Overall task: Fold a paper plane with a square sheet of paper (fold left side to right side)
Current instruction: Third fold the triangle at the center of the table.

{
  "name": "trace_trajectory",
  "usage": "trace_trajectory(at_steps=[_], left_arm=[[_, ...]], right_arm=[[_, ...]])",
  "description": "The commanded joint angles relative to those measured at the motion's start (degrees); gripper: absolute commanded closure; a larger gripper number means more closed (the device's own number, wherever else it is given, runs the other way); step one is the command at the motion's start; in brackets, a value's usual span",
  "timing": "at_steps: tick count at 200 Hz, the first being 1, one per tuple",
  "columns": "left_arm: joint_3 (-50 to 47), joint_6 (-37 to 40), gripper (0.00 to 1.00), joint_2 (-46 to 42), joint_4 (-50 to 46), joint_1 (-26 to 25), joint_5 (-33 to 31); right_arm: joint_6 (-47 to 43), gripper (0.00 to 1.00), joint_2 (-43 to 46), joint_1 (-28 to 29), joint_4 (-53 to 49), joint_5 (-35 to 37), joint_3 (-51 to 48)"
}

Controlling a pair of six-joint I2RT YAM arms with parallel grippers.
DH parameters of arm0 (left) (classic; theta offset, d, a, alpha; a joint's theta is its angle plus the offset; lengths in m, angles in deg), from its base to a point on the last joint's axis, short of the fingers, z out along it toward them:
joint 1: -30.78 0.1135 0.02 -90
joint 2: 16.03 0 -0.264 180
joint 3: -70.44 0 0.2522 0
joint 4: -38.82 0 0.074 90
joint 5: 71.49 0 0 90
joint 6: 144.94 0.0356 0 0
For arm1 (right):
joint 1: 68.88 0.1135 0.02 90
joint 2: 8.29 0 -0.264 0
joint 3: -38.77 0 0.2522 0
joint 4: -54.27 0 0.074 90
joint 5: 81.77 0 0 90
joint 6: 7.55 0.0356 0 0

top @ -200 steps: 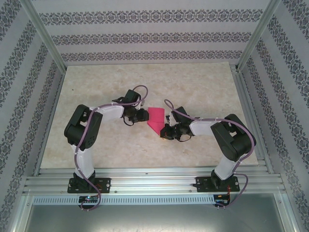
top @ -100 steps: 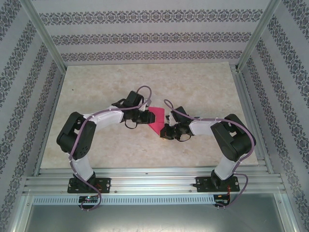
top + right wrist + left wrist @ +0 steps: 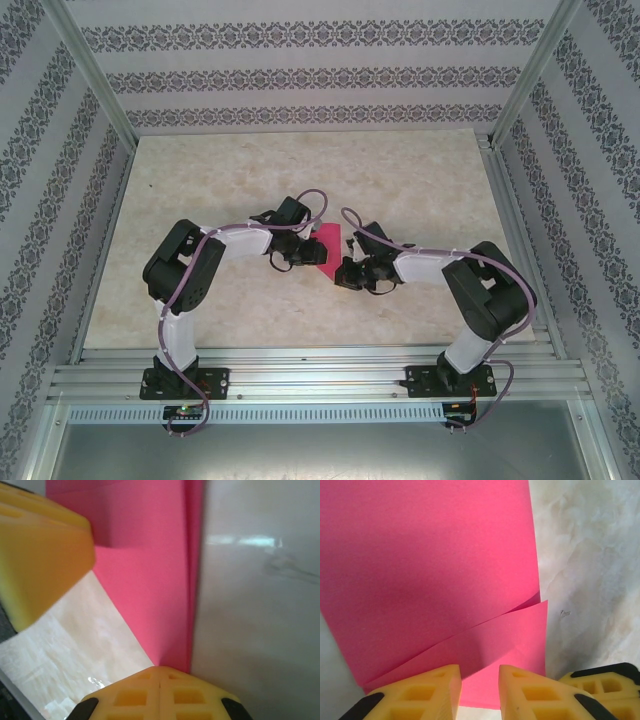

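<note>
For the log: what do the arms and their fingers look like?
Both the left arm and right arm have white links, black joint housings and black base plates. A lilac cable loops along each. The fingers are yellow blocks with moulded rectangular pockets and black backing.

Robotics lab cell: silver aluminium-profile frame this side of the left gripper, floral-striped wallpaper panels beyond, beige marble-look tabletop beneath.
</note>
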Motion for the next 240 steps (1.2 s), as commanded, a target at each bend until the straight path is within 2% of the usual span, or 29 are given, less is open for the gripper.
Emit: trace_trajectory(at_steps=[1, 41, 86, 152, 200, 240], left_arm=[[-0.8, 1.3, 0.71, 2.1, 0.4, 0.0, -3.7], [-2.4, 0.5, 0.71, 2.3, 1.9, -0.3, -3.3], [-2.3, -0.1, 0.71, 2.9, 2.5, -0.8, -3.2], [-2.3, -0.4, 0.72, 3.0, 2.3, -0.9, -3.7], [-1.6, 0.3, 0.72, 3.2, 1.0, -0.9, -5.1], [-1.4, 0.4, 0.72, 3.3, 0.8, -0.9, -5.2]], right_arm=[[5.6, 1.0, 4.9, 0.2, -3.1, 5.3, -2.1], [15.9, 1.0, 6.0, 2.4, 7.5, 5.3, -2.3], [17.2, 1.0, -1.4, 4.0, 7.5, 7.3, 3.6], [18.6, 1.0, -6.0, 4.0, 6.3, 10.7, 4.7], [20.5, 1.0, -3.1, 3.0, 3.3, 12.2, -3.4], [21.3, 1.0, 2.8, 2.5, -0.1, 12.9, -9.2]])
